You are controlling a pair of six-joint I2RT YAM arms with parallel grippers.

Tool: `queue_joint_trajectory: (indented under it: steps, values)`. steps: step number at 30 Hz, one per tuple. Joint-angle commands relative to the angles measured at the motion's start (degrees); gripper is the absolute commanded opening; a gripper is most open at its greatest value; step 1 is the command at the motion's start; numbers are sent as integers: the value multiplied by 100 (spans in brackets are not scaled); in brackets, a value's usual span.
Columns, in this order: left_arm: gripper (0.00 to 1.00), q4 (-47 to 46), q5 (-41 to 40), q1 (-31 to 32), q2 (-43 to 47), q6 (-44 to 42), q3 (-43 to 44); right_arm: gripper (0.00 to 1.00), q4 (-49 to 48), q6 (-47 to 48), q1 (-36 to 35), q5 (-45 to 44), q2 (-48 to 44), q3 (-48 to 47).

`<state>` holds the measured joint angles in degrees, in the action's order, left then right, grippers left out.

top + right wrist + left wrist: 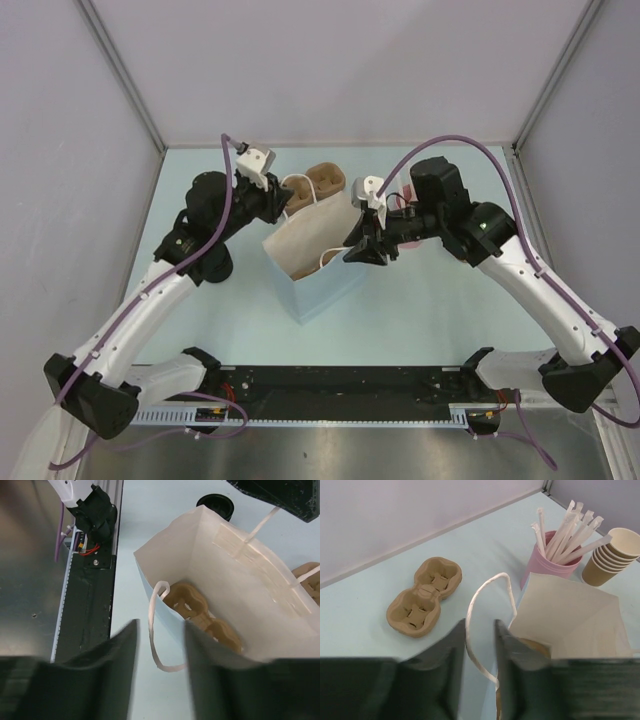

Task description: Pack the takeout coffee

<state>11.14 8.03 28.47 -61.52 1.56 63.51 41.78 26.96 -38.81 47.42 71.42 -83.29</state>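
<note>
A white-handled paper bag point(312, 262) is standing open on the pale blue bench point(365, 605), holding a two-cup pulp carrier point(204, 614) inside. A second carrier point(422, 597) is lying beyond, near a pink cup point(540, 567) holding wrapped straws point(570, 530), just beside stacked tan cups point(612, 555).

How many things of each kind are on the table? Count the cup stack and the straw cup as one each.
Light blue paper bag: 1
Pulp cup carriers: 2, one in the bag
Pink cup of straws: 1
Stack of tan cups: 1
Black lid: 1
Total: 6
</note>
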Motion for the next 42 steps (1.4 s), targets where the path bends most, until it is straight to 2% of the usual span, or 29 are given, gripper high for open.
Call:
queue_joint_trajectory:
  steps: [1, 2, 3, 4, 5, 11, 16, 20, 26, 31, 35, 38, 42]
  values:
    - [20, -226, 137, -26, -141, 90, 109, 29, -144, 20, -92, -233, -49, -30]
    - [12, -200, 120, -26, -176, 81, 196, 22, -187, -59, -92, -277, -58, -30]
    - [0, -104, 111, -26, -229, 90, 267, 9, -310, -103, -101, -408, -75, -30]
    - [0, 2, 111, -26, -377, 90, 389, 2, -389, -164, -92, -496, -119, -47]
    - [0, 107, 111, -26, -466, 64, 721, 0, -468, -208, -92, -592, -128, -82]
    - [0, 873, 348, 18, -1081, -51, 2199, 0, -223, -358, -30, -840, 91, -1108]
    - [0, 653, 418, 150, -968, -16, 2227, 0, -38, -411, -30, -769, 83, -1524]
    - [0, 548, 392, 159, -854, -7, 2009, 0, -99, -385, -30, -813, 13, -1358]
    - [3, 319, 269, 177, -932, -139, 963, 0, -268, -148, -109, -1137, -14, 22]
    - [5, 486, 216, 177, -1205, -350, 1260, 0, -266, -138, -127, -1200, -13, 111]
    - [5, 547, 225, 185, -1257, -490, 1900, 0, -346, -130, -258, -1200, -268, 111]
    - [5, 635, 277, 185, -1284, -569, 2288, 0, -14, 19, -338, -1069, -330, 111]
    - [5, 741, 497, 255, -1223, -701, 2360, 0, 567, 371, -364, -673, -400, 216]
